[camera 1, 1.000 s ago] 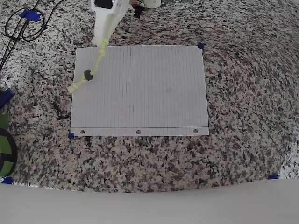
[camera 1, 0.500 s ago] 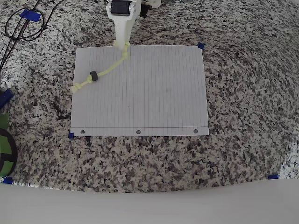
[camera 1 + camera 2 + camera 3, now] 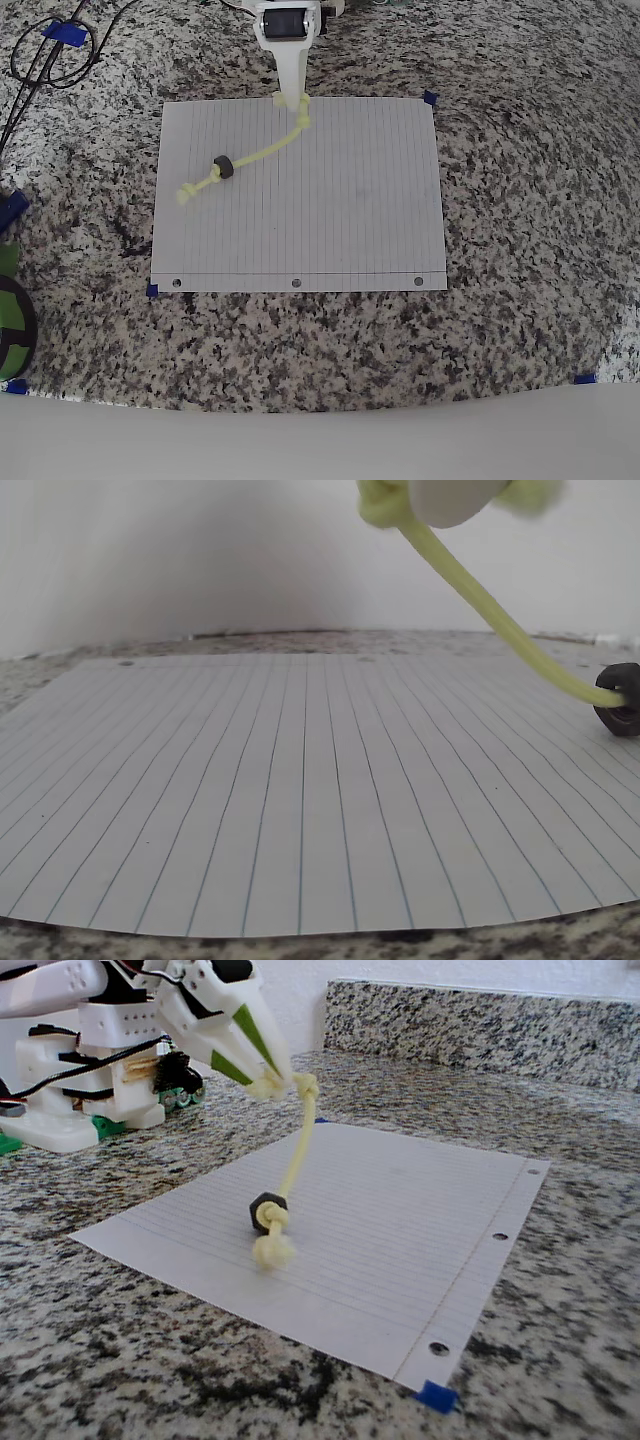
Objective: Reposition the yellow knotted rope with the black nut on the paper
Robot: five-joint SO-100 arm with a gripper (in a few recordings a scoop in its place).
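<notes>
Overhead, L to R: the yellow knotted rope (image 3: pixel 247 160) lay w/ its free knotted end on the paper (image 3: pixel 340 220), upper-left part. The black nut (image 3: pixel 223 168) sat on the cord just beside that knot, touching the sheet. Cord rose up-right to the claw (image 3: pixel 291 101), pinched on its other knot at the sheet's top edge. Granite worktop (image 3: pixel 520 200) all round.

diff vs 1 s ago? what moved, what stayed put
The gripper, shut on the upper end of the yellow knotted rope, moved right along the paper's far edge in the overhead view. The rope's free end and the black nut dragged right with it, off the left margin and further onto the sheet. The grip held throughout. The paper stayed put.
</notes>
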